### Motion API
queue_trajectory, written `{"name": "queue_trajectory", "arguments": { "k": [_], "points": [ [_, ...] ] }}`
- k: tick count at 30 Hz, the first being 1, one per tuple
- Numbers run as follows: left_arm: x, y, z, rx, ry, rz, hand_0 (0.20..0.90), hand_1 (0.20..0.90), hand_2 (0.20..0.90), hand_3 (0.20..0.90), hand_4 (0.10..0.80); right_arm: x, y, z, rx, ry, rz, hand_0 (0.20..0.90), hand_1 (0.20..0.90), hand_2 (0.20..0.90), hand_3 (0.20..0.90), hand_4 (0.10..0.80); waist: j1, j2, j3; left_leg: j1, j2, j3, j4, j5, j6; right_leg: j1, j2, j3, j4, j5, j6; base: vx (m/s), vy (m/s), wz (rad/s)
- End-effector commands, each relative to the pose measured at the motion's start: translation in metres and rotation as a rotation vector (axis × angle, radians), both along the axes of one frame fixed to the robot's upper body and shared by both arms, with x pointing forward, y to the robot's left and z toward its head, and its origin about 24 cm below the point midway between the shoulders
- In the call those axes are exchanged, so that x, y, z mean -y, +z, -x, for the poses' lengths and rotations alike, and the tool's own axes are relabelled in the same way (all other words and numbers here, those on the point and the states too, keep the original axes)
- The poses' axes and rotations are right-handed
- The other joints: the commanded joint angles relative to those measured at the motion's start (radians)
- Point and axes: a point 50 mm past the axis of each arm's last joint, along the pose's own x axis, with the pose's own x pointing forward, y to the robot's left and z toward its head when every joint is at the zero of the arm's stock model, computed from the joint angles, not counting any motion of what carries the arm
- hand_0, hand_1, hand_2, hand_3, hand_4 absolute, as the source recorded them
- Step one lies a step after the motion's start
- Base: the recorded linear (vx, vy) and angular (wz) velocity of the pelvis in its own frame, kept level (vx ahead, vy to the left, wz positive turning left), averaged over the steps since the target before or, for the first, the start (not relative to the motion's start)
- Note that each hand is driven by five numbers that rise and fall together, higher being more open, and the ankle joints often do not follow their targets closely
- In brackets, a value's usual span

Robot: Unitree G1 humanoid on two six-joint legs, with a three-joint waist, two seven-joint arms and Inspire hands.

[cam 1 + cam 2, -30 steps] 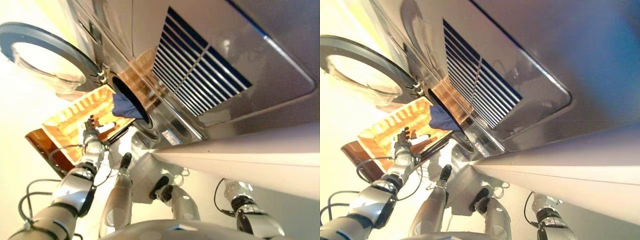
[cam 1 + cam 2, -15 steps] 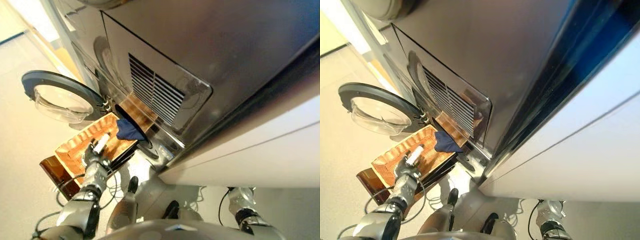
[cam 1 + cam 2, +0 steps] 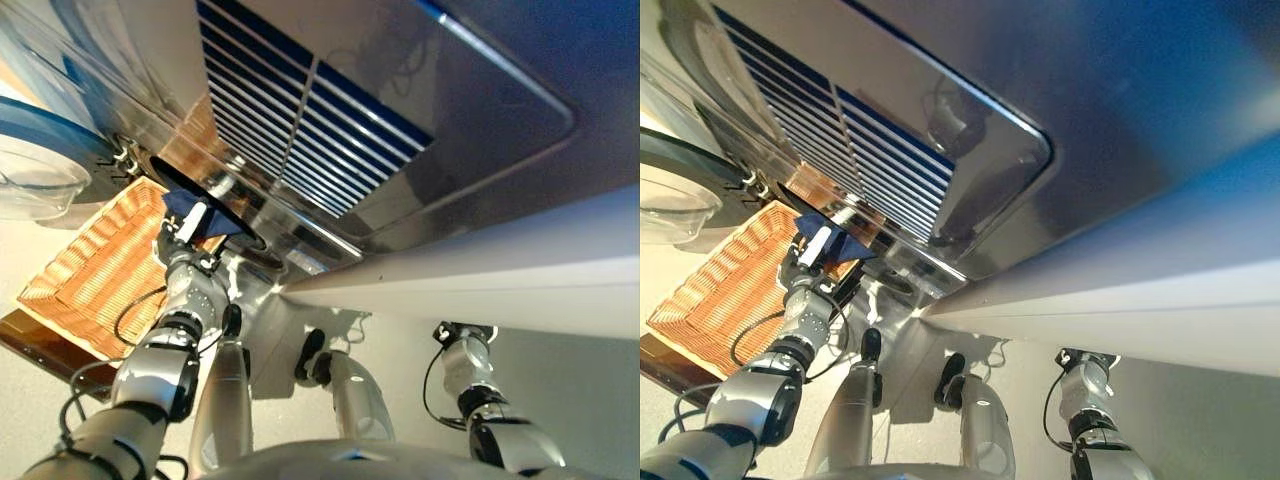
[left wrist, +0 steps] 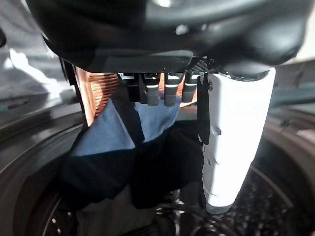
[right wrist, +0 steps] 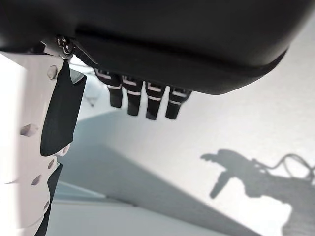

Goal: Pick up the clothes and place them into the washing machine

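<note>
A pale floor (image 3: 40,250) runs up to a steel-fronted washing machine (image 3: 420,120) that fills the far side and right of the scene.

Nearest, low on the right, the right hand (image 3: 462,352) hangs idle over bare floor; its own wrist view shows short, relaxed fingers (image 5: 147,101) with nothing between them.

Further off on the left, a wicker basket (image 3: 90,265) sits on a dark brown stand below the open glass door (image 3: 30,165), and nothing shows in it.

Beyond it, the left hand (image 3: 185,245) is up at the round opening (image 3: 205,205), its fingers (image 4: 157,91) straight and apart from the white-covered thumb, resting against the cloth (image 4: 118,132) rather than gripping it (no pinch is visible).

The cloth is a dark blue garment, draped over the near lip of the opening, partly inside the drum (image 4: 256,206) and partly hanging out.

It looks soft, light and limp, so it will likely sag and slide wherever it is unsupported; bunching the hanging fold and pushing it inward seems the surest hold.
</note>
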Motion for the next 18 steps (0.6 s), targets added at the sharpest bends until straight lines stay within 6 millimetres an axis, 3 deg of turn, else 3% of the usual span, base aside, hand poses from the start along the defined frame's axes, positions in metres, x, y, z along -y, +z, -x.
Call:
{"name": "queue_trajectory", "arguments": {
  "k": [1, 3, 9, 18],
  "points": [
    [-0.008, 0.052, -0.027, 0.096, -0.029, -0.231, 0.900, 0.900, 0.900, 0.900, 0.800, 0.032, 0.048, -0.022, 0.209, -0.074, 0.153, 0.900, 0.900, 0.900, 0.900, 0.800, -0.010, 0.001, -0.007, -0.022, -0.025, -0.001, 0.077, -0.105, -0.009, 0.019, -0.018, -0.010, -0.013, 0.051, 0.010, -0.003, 0.072, -0.14],
    [-0.009, 0.058, -0.030, 0.029, -0.065, -0.398, 0.900, 0.900, 0.900, 0.900, 0.800, 0.030, 0.056, -0.028, 0.241, -0.067, 0.166, 0.900, 0.900, 0.900, 0.900, 0.800, -0.019, 0.001, -0.001, -0.046, -0.024, 0.004, 0.096, -0.116, -0.003, -0.006, -0.018, -0.006, -0.009, 0.058, 0.011, -0.010, 0.095, -0.10],
    [-0.022, 0.067, -0.032, -0.108, -0.038, -0.642, 0.900, 0.900, 0.900, 0.900, 0.800, 0.021, 0.067, -0.040, 0.284, -0.052, 0.184, 0.900, 0.900, 0.900, 0.900, 0.800, -0.027, 0.001, 0.005, -0.079, -0.020, 0.015, 0.107, -0.124, 0.002, -0.034, -0.020, 0.000, -0.019, 0.077, 0.017, 0.001, 0.051, -0.10],
    [-0.025, 0.079, -0.036, -0.112, -0.007, -0.713, 0.900, 0.900, 0.900, 0.900, 0.800, 0.011, 0.081, -0.053, 0.332, -0.023, 0.207, 0.900, 0.900, 0.900, 0.900, 0.800, -0.028, 0.003, 0.008, -0.108, -0.021, 0.020, 0.117, -0.133, 0.007, -0.063, -0.018, 0.011, -0.030, 0.092, 0.020, 0.002, 0.014, -0.04]
  ]
}}
